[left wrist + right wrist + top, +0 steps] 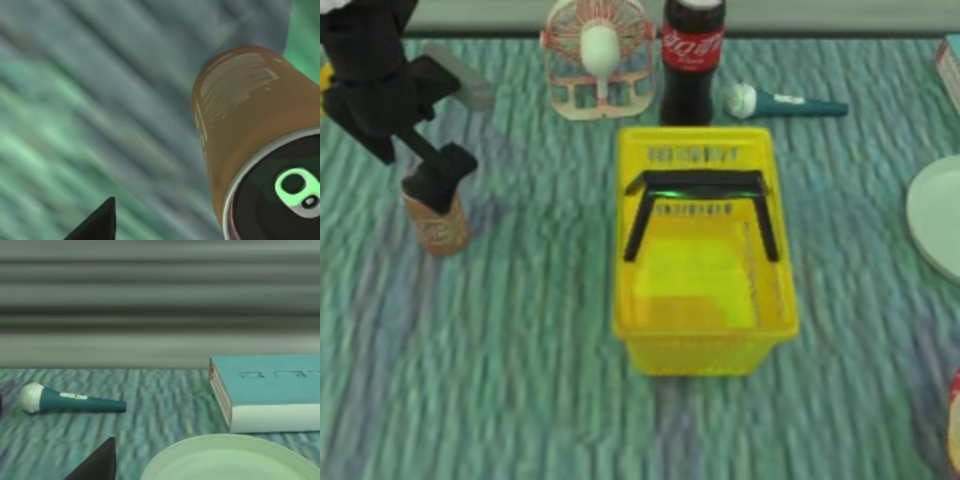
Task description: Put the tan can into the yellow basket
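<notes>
The left tool (438, 178) sits over the small tan cylindrical can (437, 226), upright at the bench's left, well apart from the bright yellow slotted plastic basket (704, 340). I cannot tell its finger state. An off-centre grip might topple the can.

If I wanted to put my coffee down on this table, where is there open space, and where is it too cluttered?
The widest bare stretch is the near edge in front of the yellow basket, plus the gap between it and the tan can under the left gripper. The far edge is crowded: fan, cola bottle, microphone. A plate fills the right side.
</notes>
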Tool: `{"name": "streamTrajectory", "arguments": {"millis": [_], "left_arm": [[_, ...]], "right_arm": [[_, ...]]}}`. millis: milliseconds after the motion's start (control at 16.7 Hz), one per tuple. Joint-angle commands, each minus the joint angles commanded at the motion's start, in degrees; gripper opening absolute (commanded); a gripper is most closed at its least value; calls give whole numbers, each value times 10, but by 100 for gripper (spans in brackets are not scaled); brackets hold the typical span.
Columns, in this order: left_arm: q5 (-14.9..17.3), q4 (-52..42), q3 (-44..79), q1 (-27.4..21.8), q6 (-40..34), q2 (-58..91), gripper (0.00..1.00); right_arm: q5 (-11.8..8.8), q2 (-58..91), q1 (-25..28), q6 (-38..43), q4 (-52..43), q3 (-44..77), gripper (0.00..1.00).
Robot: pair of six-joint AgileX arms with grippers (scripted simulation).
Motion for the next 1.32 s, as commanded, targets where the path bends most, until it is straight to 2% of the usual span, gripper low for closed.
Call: {"name": "streamTrajectory", "arguments": {"millis": [360,660,1320], "left_arm": [[0,88,-69,-2,1,18,100],[0,99,-78,-2,1,21,100],[0,99,-78,-2,1,21,17]], "right_arm": [[0,0,0,0,0,0,100],[0,0,0,0,0,0,100],[0,0,0,0,0,0,100]]}}
